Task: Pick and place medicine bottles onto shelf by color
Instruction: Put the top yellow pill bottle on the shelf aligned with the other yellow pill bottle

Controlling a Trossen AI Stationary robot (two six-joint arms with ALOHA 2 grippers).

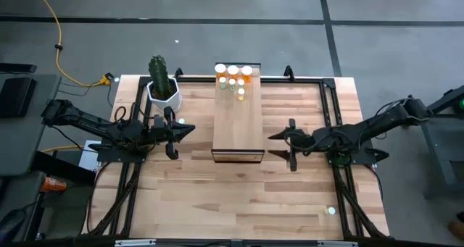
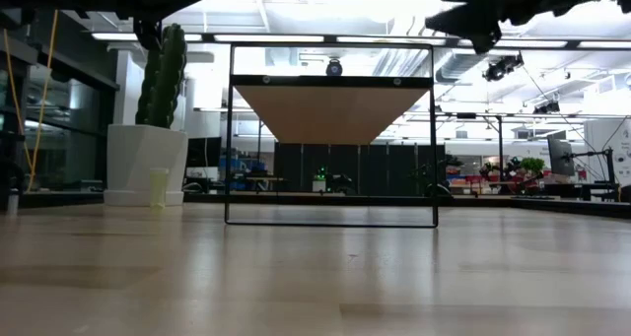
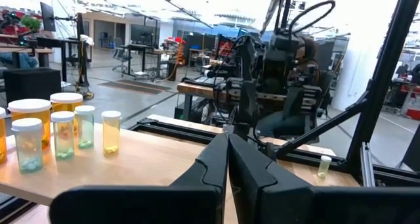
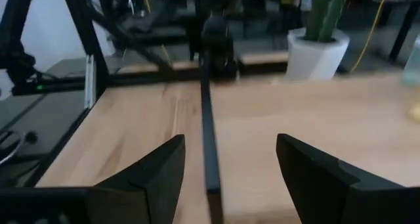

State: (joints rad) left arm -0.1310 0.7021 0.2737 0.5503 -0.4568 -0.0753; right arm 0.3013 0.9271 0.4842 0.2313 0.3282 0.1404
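From above I see the shelf in the middle of the worktop, running from the centre of the frame up toward the top edge. The medicine bottles stand clustered on its far end, at upper centre of the high view: orange ones with white caps at the back, smaller pale green-yellow ones just in front of them. In the left wrist view the same cluster sits at the left edge of the frame, upright and close together on the light wood.

My left hand hovers just left of the shelf, at mid-frame, with its fingers pressed flat together and nothing between them. My right hand hangs just right of the shelf, opposite the left one, its fingers spread wide and empty; in its wrist view the two dark fingers stand well apart over bare wood.

A cactus in a white pot stands at upper left of the worktop, left of the shelf. In the low view one more pale bottle stands on the worktop just beside that pot, at left of the frame. Another small pale bottle shows at right in the left wrist view, near the black frame rail.
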